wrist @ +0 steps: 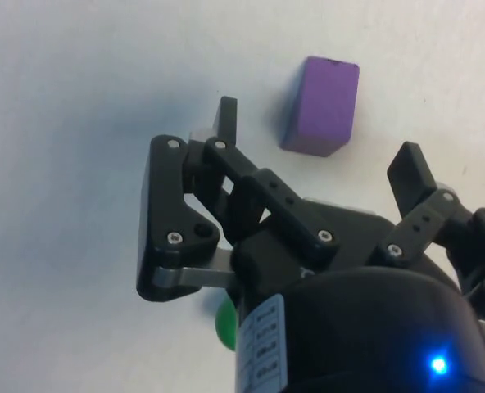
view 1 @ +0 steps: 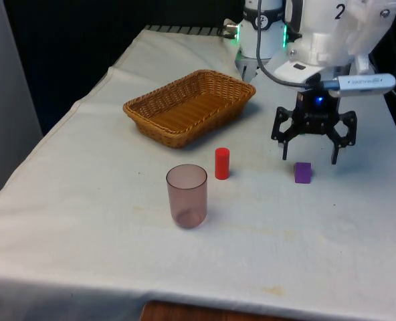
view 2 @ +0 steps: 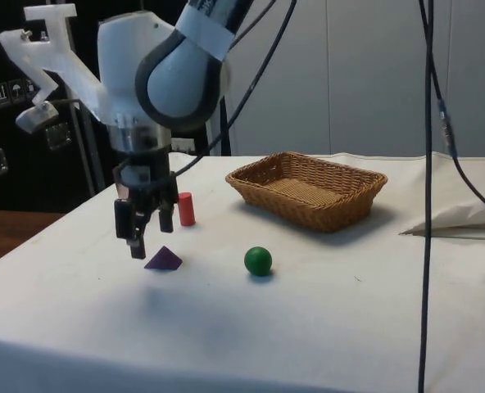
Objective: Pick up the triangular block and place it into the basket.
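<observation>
Purple triangular block (view 1: 303, 172) lies on the cloth beside spread fingers (view 1: 334, 158) (not touching).

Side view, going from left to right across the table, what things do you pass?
Gripper → purple triangular block → red cylinder → green ball → wicker basket.
</observation>
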### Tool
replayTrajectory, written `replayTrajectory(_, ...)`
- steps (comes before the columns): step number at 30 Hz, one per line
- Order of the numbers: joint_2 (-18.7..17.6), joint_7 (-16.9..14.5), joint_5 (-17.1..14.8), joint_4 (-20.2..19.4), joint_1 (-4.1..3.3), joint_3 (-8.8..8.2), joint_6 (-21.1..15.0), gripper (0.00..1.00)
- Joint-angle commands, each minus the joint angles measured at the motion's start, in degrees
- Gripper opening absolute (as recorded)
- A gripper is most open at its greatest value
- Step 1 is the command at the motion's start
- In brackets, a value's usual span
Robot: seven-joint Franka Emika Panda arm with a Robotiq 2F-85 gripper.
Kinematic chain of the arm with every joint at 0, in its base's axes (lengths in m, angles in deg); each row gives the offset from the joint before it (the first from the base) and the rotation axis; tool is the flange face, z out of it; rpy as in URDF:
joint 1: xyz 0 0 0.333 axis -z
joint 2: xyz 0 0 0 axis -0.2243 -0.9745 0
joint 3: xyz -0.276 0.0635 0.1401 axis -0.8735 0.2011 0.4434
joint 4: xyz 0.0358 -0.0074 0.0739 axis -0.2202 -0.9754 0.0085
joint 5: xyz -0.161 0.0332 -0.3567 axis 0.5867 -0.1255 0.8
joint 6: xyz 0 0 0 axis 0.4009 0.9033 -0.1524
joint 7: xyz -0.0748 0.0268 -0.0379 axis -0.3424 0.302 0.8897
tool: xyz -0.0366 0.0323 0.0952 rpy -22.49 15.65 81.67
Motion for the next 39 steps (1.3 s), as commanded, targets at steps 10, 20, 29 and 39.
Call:
replayTrajectory(10, -2.0, -0.5, 0.5, 0.1, 0.0, -0.06, -3.2, 0.91)
replayTrajectory(20, -2.5, -0.7, 0.5, 0.1, 0.0, -0.06, -3.9, 0.38)
replayTrajectory(29, -0.5, -0.8, 0.5, -0.5, 0.0, 0.0, -2.3, 0.33)
replayTrajectory(39, 3.8, -1.3, 0.5, -1.3, 0.0, 0.0, 2.0, 0.33)
